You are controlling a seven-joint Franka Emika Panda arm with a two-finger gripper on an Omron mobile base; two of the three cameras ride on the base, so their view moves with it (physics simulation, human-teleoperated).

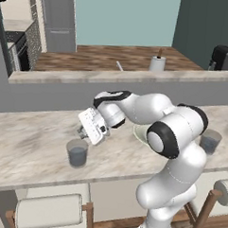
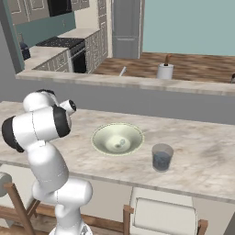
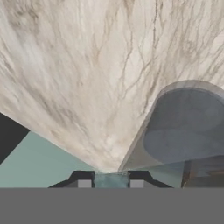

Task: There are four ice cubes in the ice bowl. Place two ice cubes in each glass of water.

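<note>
Left base view: gripper [image 1: 82, 131] poised above marble counter [image 1: 29, 149], just right of and above near-left glass of water [image 1: 77, 153]; second glass [image 1: 210, 141] at far right; ice bowl [image 1: 139, 132] mostly hidden behind arm.

Right base view: ice bowl centre of counter, small cubes [image 2: 120, 143] inside, count unclear; glass to its right.

Hand view: jaws narrowly parted, small translucent ice cube [image 3: 111, 180] pinched between fingertips; glass at right.

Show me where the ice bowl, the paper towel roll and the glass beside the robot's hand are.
ice bowl [image 2: 104, 136]: right base view, on its inner wall.
paper towel roll: right base view, on its side.
glass of water [image 1: 77, 153]: left base view, on its front wall.
</note>
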